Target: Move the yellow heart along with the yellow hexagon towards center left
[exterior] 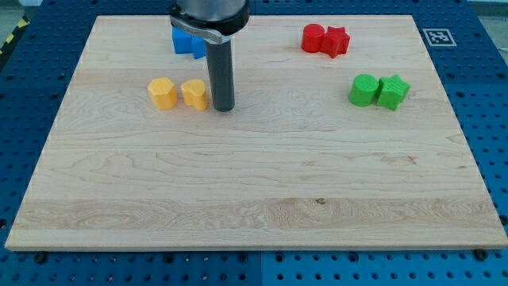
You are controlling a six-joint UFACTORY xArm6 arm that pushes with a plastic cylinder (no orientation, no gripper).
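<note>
The yellow hexagon point(162, 93) sits on the wooden board in the upper left part of the view. The yellow heart point(194, 94) lies just to its right, a small gap between them. My tip point(225, 107) rests on the board right next to the heart's right side, touching or nearly touching it. The dark rod rises from the tip to the arm's body at the view's top.
A blue block point(186, 41) lies at the top, partly hidden behind the rod. A red cylinder point(313, 38) and a red star-like block point(336, 41) sit top right. A green cylinder point(363, 90) and a green block point(392, 91) sit right. The board's left edge point(55, 127) is well to the left of the hexagon.
</note>
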